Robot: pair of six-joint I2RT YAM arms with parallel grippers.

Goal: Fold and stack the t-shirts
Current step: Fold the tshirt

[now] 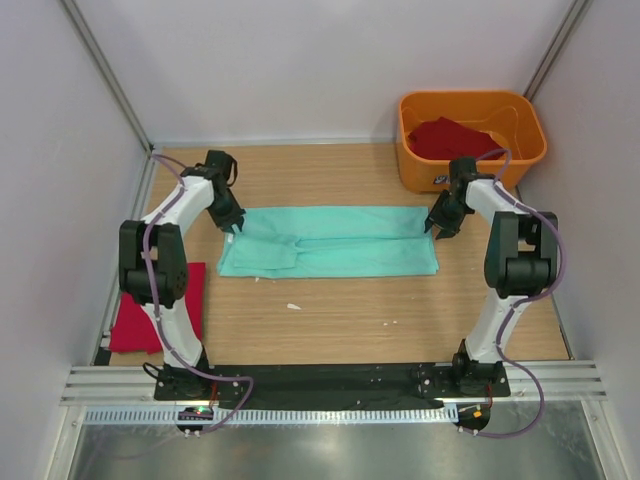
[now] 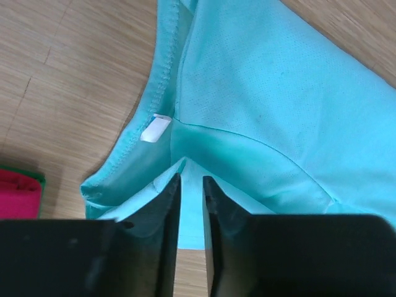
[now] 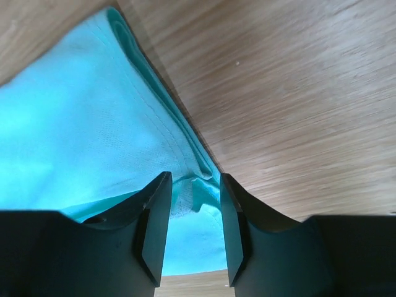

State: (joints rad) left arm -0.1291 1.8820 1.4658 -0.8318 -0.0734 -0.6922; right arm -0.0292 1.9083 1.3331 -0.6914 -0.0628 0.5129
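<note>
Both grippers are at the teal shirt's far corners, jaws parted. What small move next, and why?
Probably lower both a little onto the cloth's edge and close to grip it: the left gripper and right gripper show gaps between their fingers, and the teal shirt lies flat as a long folded band, so it looks ready to be gripped.

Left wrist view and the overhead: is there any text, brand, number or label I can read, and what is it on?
Neck label on the mint-green t-shirt: plain white, no print shows.
Sticker on the front wall of the orange tub: too small to read.
No other text, number or sign can be read in any view.
</note>
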